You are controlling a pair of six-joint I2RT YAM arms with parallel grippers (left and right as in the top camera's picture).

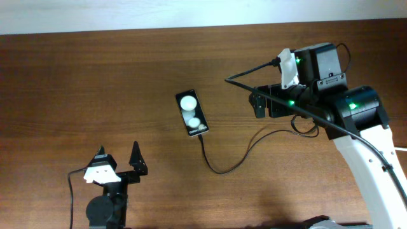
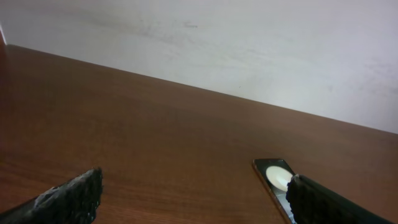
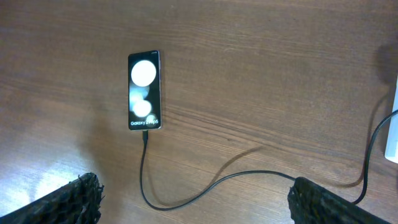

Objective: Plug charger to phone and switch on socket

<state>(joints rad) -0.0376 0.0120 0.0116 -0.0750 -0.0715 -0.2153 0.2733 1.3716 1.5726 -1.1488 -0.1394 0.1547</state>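
The black phone [image 1: 192, 113] lies flat mid-table, showing two white circles; it also shows in the right wrist view [image 3: 144, 90] and the left wrist view [image 2: 273, 172]. The thin black charger cable [image 1: 219, 169] has its tip at the phone's near end [image 3: 144, 135] and loops right under the right arm. A white sliver [image 3: 392, 130] at the right edge is where the cable leads; I cannot tell if it is the adapter or the socket. My right gripper [image 1: 257, 104] is open and empty above the cable loop [image 3: 199, 205]. My left gripper [image 1: 119, 158] is open and empty, near the front left [image 2: 193, 199].
The brown wooden table [image 1: 95, 83] meets a white wall [image 2: 249, 43] at its far edge. The right arm's body [image 1: 356, 114] stands over the right side of the table. A small white bit [image 1: 402, 151] shows at the overhead view's right edge.
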